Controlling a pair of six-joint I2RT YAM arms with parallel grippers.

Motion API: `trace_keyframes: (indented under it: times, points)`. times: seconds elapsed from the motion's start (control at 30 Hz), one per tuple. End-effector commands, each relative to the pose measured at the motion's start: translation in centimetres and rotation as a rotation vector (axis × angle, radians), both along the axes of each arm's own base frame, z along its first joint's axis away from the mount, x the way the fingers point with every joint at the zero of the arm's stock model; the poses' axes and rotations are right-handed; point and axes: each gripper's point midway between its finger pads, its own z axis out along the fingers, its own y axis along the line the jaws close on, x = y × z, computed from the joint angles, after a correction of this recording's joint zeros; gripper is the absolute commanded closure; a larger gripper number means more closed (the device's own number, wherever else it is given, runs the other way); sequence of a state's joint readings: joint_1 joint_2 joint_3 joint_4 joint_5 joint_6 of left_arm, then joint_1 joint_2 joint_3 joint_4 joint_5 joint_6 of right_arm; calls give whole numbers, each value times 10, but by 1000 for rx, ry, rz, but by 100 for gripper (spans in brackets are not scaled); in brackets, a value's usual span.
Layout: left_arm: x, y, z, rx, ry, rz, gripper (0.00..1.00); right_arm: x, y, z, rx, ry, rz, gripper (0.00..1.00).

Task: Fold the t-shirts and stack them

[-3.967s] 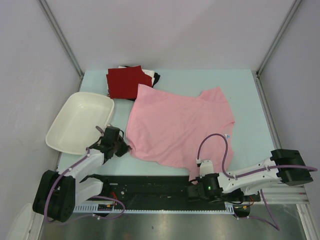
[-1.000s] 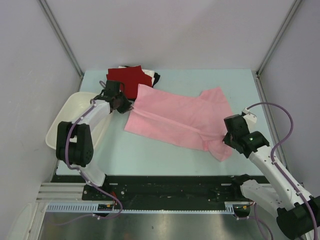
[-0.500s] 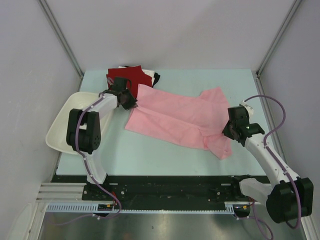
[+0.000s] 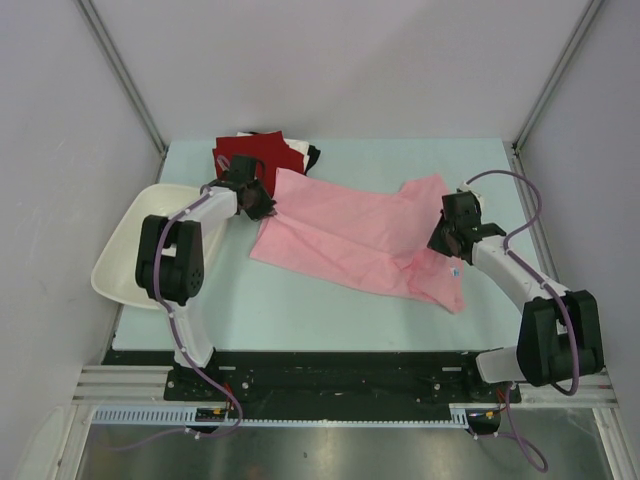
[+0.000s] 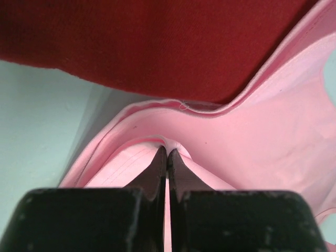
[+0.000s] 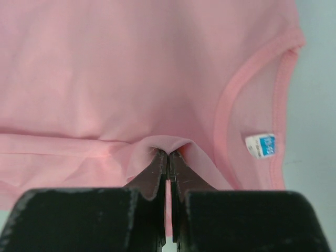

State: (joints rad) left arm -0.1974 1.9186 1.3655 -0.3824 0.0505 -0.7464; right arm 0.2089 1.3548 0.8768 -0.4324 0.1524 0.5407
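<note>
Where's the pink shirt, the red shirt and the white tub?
pink t-shirt point(image 4: 350, 235), top camera view, middle of the spread cloth.
dark red t-shirt point(image 4: 245, 155), top camera view, upper face of the folded shirt.
white tub point(image 4: 120, 255), top camera view, bare inside near its left rim.

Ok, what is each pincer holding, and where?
Both grip the pink t-shirt: left pincer pinches a fold at its edge by the dark red shirt, right pincer a fold near the collar.
</note>
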Motion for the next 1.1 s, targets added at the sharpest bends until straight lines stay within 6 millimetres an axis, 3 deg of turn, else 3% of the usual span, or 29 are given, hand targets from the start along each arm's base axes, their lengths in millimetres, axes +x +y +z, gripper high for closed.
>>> trace_keyframes:
  times: [0.0, 0.27, 0.47, 0.73, 0.87, 0.93, 0.97, 1.0, 1.03, 1.07]
  points:
    - [14, -1, 11, 23, -59, -19, 100, 42, 12, 32, 28, -124, 49, 100]
    - [13, 2, 14, 35, -66, -6, 100, 59, 18, 25, 18, -112, 76, 100]
    - [9, 11, 19, 60, -73, 35, 100, 65, 17, 9, 6, -75, 72, 100]
    - [6, 16, 10, 71, -50, 66, 100, 88, 6, -14, -28, -71, 19, 100]
    - [5, 16, 6, 75, -40, 64, 100, 99, 10, -14, -12, -100, 28, 100]
    - [4, 17, 5, 77, -34, 68, 100, 105, 11, -13, -16, -121, 28, 68]
    - [2, 17, 4, 78, -27, 70, 100, 108, 4, -13, -36, -127, 1, 30]
    - [0, 18, 2, 78, -16, 79, 100, 109, 2, -9, -45, -133, -7, 12]
    - [-2, 20, 4, 86, -18, 91, 100, 108, 0, -6, -54, -140, -21, 1]
    - [-10, 23, 1, 93, 2, 103, 99, 108, -6, 9, -74, -172, -50, 0]
